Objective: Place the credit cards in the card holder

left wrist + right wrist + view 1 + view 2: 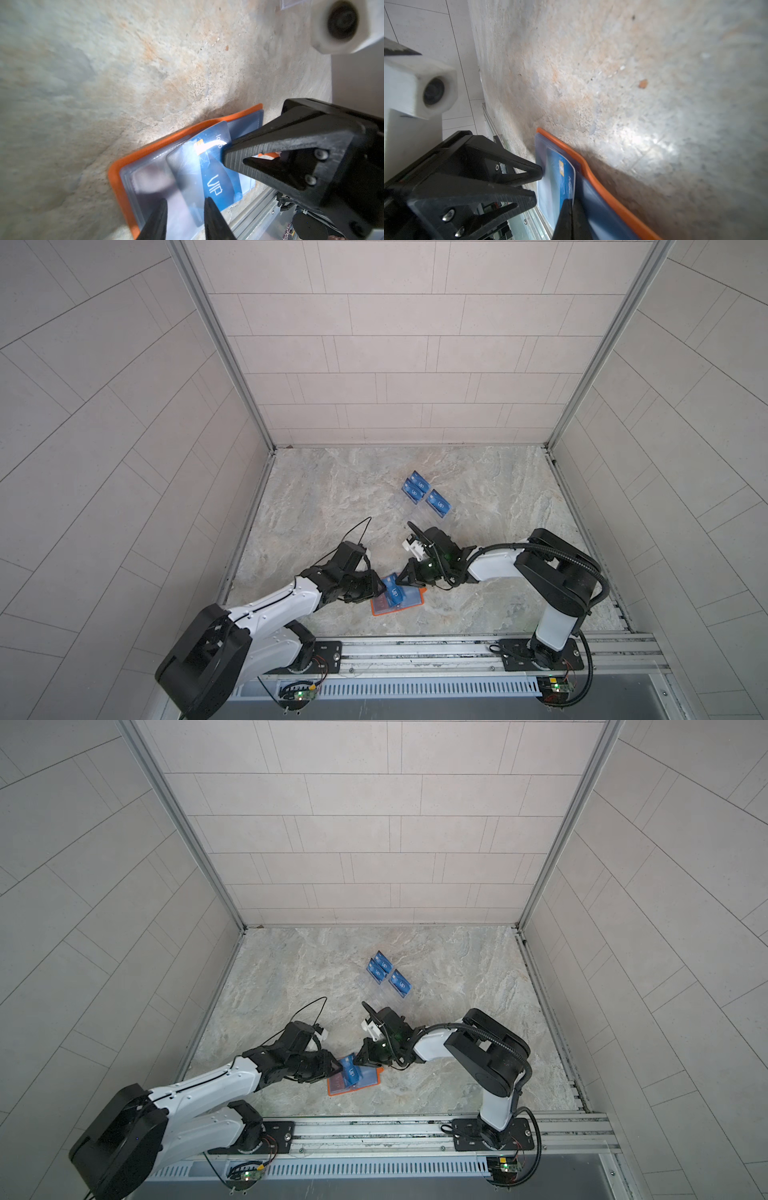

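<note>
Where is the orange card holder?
In both top views the card holder lies open on the table near the front rail, between the left gripper and right gripper.

Two white-and-black arms with black claws.

The left arm and right arm have glossy white shells between black joint housings, and each stands on a black base plate. A corrugated black hose runs along the right arm, and a thin black cable loops at the left wrist. The left claw and right claw are matte black, ribbed and triangular, with open cut-outs and silver screws. Each wrist carries a white camera housing with a dark round lens. Small boards with green lights, perhaps controllers, sit below the bases.
</note>
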